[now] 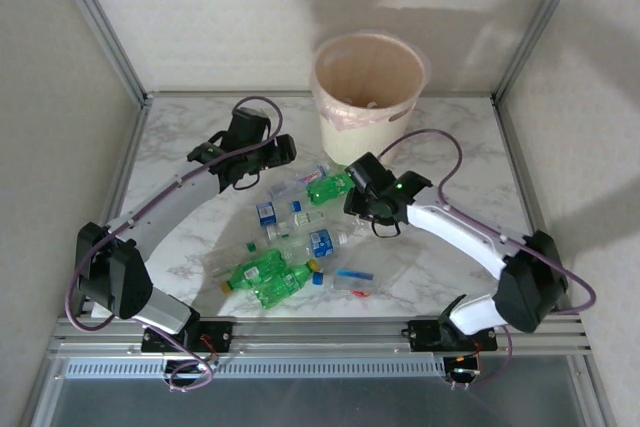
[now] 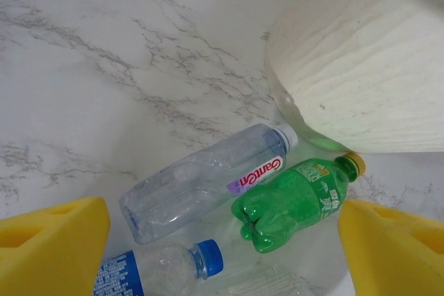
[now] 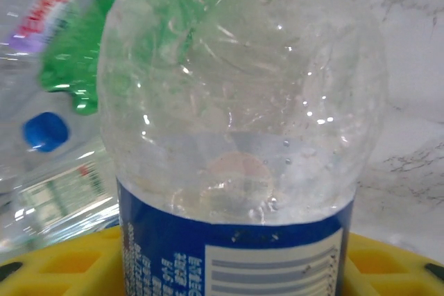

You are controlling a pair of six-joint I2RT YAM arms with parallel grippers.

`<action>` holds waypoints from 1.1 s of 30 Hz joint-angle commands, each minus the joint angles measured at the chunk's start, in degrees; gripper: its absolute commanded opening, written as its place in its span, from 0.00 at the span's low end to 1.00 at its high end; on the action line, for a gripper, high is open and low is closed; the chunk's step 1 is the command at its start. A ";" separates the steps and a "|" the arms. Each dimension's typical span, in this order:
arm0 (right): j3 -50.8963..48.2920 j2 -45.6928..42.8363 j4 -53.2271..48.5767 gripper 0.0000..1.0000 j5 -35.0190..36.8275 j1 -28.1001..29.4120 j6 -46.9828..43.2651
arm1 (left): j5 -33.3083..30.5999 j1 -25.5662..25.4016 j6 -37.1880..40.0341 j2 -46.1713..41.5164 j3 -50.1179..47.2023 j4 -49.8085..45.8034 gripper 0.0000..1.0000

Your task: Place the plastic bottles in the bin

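Yellow foam pads on the left end effector stand apart, empty, above a clear bottle and a green bottle just beside the bin. Other plastic bottles lie heaped mid-tabletop. The right end effector looks clamped on a blue-label bottle — pickup step, I'd say. Next it needs lifting over the bin's rim — then letting go.

I see a white, grey-veined marble-pattern tabletop. A round cream-beige wastebasket with a pinkish liner stands at its far edge. Small clear and green plastic bottles lie clustered mid-table, one green bottle just beside the wastebasket.
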 commanded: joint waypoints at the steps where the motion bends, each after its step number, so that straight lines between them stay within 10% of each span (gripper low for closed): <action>1: 6.71 -3.58 -4.70 0.41 1.00 1.27 -3.21 | -2.13 0.62 -0.46 -0.24 2.19 1.01 0.86; 15: 42.27 -3.14 -11.47 0.42 5.23 0.38 -12.64 | -2.53 0.75 -2.62 2.21 7.30 1.08 0.86; 33: 67.26 24.17 -7.75 0.35 -6.74 -23.17 -21.14 | -5.43 1.34 -3.51 -2.84 4.80 0.22 0.87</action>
